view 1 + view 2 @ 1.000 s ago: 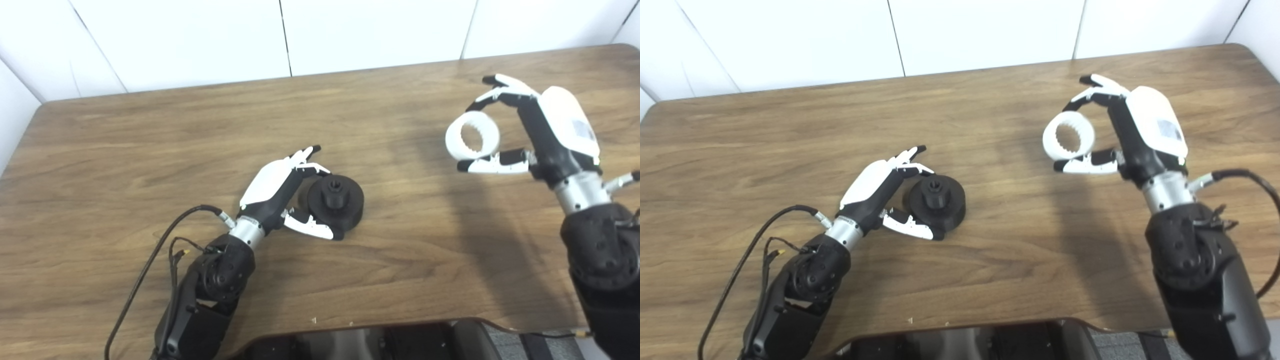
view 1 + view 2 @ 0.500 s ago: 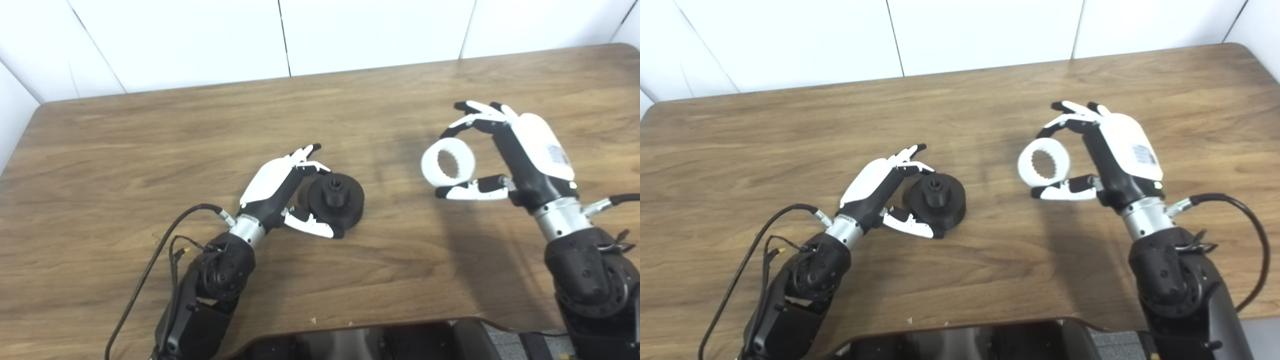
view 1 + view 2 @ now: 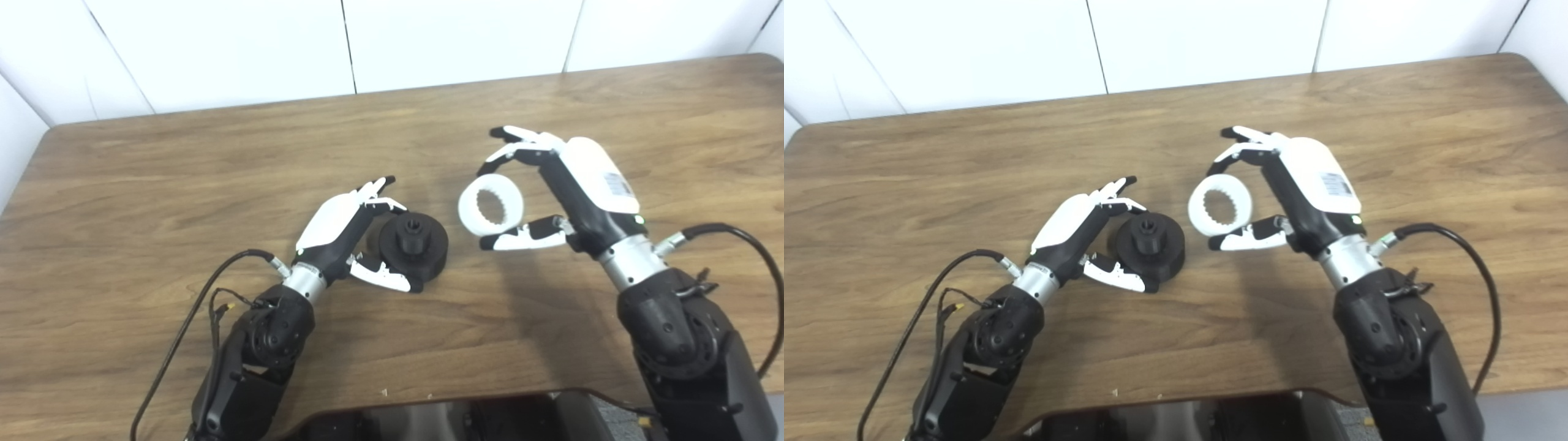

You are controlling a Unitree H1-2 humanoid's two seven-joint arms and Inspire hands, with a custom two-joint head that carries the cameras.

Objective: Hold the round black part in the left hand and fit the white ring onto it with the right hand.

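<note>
Here, white ring [image 3: 490,212] beside black part [image 3: 413,245].

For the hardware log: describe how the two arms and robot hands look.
Each robot hand, left and right, has a glossy white back shell, black fingers with white segments, and a silver wrist collar on a bulky black forearm. The right shell carries a small label. Black cables loop from both wrists.
</note>
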